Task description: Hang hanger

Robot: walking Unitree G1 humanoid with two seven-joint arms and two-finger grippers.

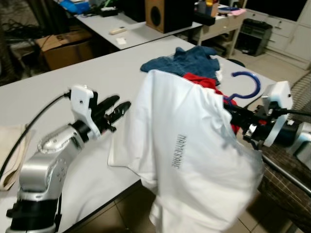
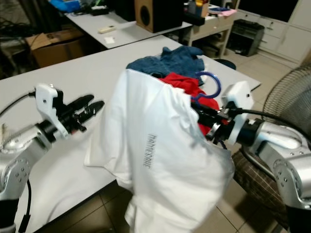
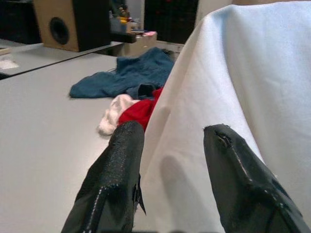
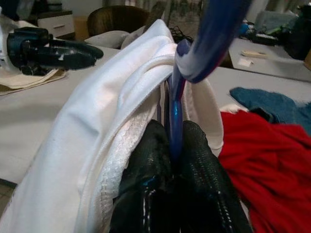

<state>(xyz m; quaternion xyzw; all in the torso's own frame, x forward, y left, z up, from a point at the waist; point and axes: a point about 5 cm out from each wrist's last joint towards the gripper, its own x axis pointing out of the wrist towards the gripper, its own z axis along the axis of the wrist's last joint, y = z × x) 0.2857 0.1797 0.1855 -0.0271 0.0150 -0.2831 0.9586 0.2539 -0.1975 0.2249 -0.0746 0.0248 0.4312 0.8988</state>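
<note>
The blue hanger (image 4: 176, 116) is mostly hidden: a white T-shirt (image 1: 189, 160) drapes over it, so just the curved hook (image 1: 249, 80) and a short stretch of neck show. The right end effector (image 4: 172, 145) is clenched on that neck, its two black fingers pressed against the blue plastic with the shirt's collar bunched around them; it holds the hanger up past the right edge of the surface (image 1: 58, 97), and the shirt's lower hem hangs off the near edge toward the tiled floor (image 1: 121, 213). Small grey lettering on the shirt front is too blurred to read.

The left end effector (image 3: 170, 145) stands released, fingers spread and empty, just beside the shirt's left side above the surface. A black cable runs from its wrist.

Behind the shirt, a red garment (image 4: 272, 160) and a blue garment (image 1: 187, 60) lie heaped near the far right corner of the pale grey surface; a bit of white cloth (image 3: 114, 114) touches the red one. A beige cloth (image 1: 12, 145) is cut off at the left edge. Beyond stand another grey desk, a wooden speaker box (image 1: 167, 14), a cardboard box (image 1: 63, 46) and white drawers (image 1: 286, 34).
</note>
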